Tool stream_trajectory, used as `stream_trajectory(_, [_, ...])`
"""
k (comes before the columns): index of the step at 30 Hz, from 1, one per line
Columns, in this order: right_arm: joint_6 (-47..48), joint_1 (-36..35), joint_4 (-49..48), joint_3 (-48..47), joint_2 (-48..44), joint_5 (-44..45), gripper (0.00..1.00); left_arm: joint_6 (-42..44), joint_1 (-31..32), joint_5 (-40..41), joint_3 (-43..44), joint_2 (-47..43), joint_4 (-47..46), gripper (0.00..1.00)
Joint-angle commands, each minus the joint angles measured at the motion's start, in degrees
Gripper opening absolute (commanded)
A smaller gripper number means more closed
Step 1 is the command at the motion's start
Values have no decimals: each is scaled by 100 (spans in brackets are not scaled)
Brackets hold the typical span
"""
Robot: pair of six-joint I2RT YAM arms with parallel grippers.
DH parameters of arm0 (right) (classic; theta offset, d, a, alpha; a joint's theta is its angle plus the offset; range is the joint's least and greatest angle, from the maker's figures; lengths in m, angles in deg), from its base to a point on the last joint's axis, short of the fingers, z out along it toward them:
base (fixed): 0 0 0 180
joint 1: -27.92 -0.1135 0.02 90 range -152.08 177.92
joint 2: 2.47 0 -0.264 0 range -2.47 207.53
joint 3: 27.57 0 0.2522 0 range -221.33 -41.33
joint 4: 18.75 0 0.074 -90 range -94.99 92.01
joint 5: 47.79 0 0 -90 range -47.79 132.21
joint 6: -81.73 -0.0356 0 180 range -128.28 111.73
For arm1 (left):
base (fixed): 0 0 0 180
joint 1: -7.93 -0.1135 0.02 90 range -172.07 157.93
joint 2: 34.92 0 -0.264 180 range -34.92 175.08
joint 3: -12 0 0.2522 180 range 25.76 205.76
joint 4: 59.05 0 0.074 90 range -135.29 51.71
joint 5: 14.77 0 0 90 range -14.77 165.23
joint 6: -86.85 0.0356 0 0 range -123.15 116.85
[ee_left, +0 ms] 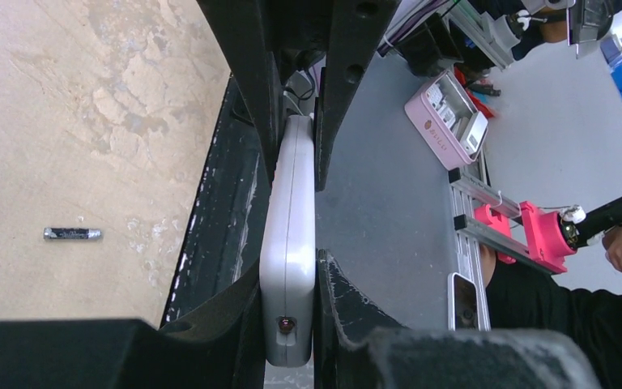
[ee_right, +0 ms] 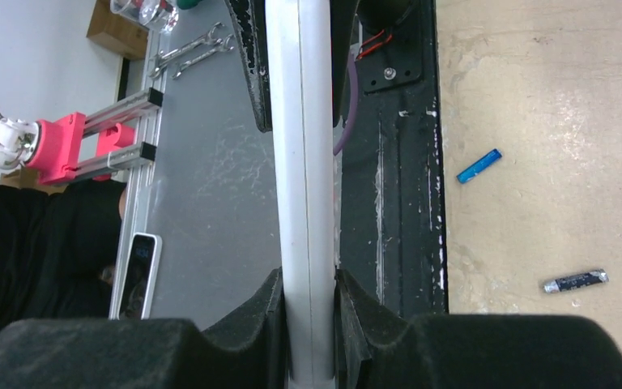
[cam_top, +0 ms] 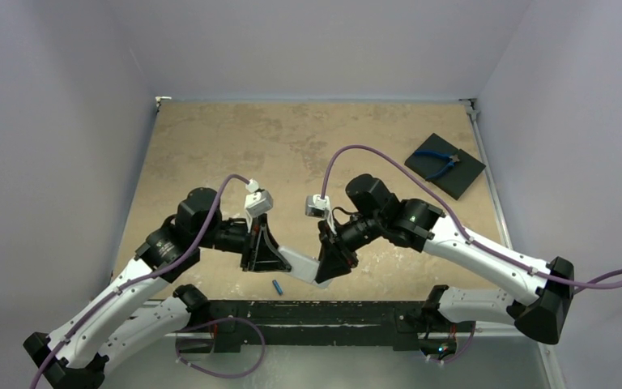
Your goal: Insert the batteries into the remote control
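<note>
1. Nearest in the left wrist view, the padded fingers (ee_left: 348, 316) of the left gripper (ee_left: 290, 296) press on both flat faces of the remote control (ee_left: 289, 211), clenched on one end of it, seen edge-on.
2. At the other end, the right gripper (ee_right: 308, 296) pinches the slab the same way. The remote control bridges the two arms in the air, above the near edge of the bench (cam_top: 291, 146).
3. Both batteries lie loose on the bench. The blue battery (ee_right: 479, 165) is close to the dark edge strip (ee_right: 389, 203), and the dark battery (ee_right: 575, 280) is a little further in.
4. Two arms share one rigid slab, so any mismatch in their motion could twist it out of a pinch. It would likely drop onto the bench near its edge.
5. Neither gripper is free for a battery. Whichever lets go leaves the remote control in a single end pinch, where it may pivot or sag.
6. The thin, round batteries could roll at a nudge, and the blue battery is the likelier to reach the edge.
7. Whether the battery compartment is open, or which way it faces, cannot be told from these views, so a wrong guess risks a jam.
</note>
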Motion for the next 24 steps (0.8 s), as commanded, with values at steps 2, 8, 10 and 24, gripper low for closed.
stream_trajectory(2, [-169,16,-499,-13,-191,166,23,-369,-7,-13,-97,-8,-598,0])
stream_trajectory(8, [-272,17,-650,90,-372,290,42,-374,-6,-25,-124,30,-622,0])
stream_trajectory(10, [-299,16,-676,112,-421,358,45,-380,-7,-11,-153,30,-631,0])
stream_trajectory(24, [-751,13,-649,164,-1023,1969,56,-666,-6,137,-427,-14,-906,0])
